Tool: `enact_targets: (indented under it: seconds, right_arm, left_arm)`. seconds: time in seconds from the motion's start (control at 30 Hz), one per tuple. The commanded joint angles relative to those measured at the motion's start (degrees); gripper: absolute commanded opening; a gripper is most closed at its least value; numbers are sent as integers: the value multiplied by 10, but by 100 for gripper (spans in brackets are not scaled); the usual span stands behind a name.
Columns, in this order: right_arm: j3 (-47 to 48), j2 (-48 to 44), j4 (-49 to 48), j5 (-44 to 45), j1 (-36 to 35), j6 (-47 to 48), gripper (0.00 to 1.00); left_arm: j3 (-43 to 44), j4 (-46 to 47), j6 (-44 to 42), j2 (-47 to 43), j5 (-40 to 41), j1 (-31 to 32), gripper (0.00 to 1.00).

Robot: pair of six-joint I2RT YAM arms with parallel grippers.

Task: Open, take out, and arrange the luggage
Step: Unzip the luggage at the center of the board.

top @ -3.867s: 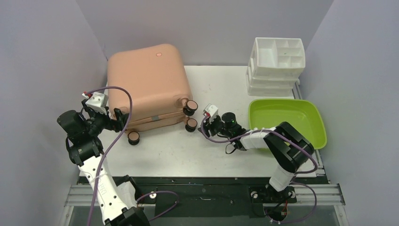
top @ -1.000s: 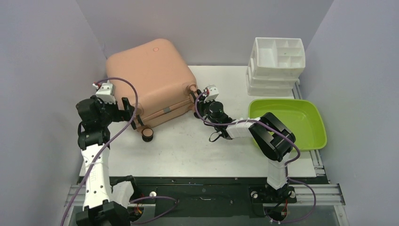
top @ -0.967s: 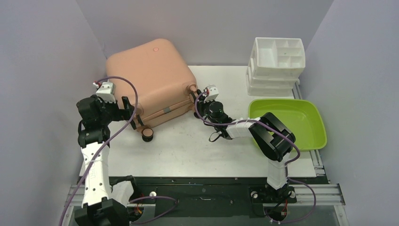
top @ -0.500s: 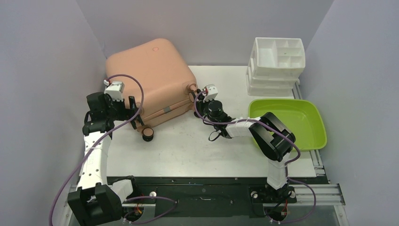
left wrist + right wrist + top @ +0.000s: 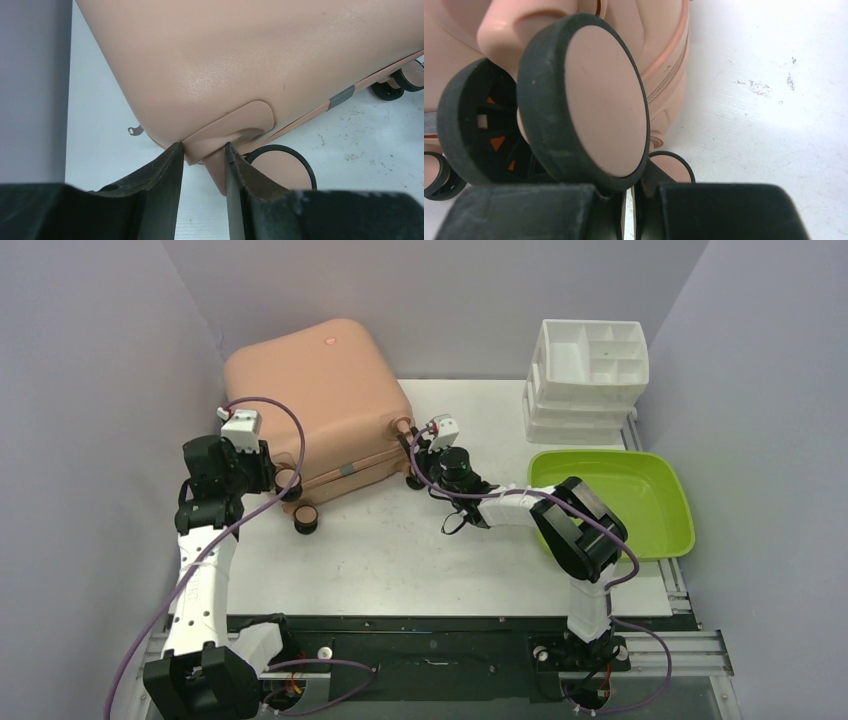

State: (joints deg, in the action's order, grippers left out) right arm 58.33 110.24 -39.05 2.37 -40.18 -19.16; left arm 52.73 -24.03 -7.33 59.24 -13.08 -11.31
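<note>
The salmon-pink luggage lies closed at the table's back left, its caster wheels facing the arms. My left gripper is at its near-left corner. In the left wrist view that gripper is shut on the pink caster mount, with both fingers touching it and a wheel just behind. My right gripper is at the right-hand wheels. In the right wrist view it is shut with nothing between the fingers, right under a large caster wheel.
A lime-green tray sits at the right. Behind it stands a stack of white compartmented organizers. The left wall runs close beside the luggage and the left arm. A small metal pull lies on the table by the luggage's corner.
My left gripper moved in and shut from wide open onto the caster mount. The luggage's near corner shifted slightly left and back. The right gripper edged left and stayed shut.
</note>
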Motion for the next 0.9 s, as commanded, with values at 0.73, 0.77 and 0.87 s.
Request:
enact_targets:
  seconds: [0.73,0.77,0.87]
  right_arm:
    - [113,124,-80,-288,137,-288,0]
    - [112,128,-93,-293,137,-291,0]
    - [108,133,-98,-280,133,-271,0]
  left_arm:
    - [-26,-64,-84,87,84,24,47]
    - [-25,-65,-83,87,83,24,47]
    - [-22,-67,-84,89,75,24,49]
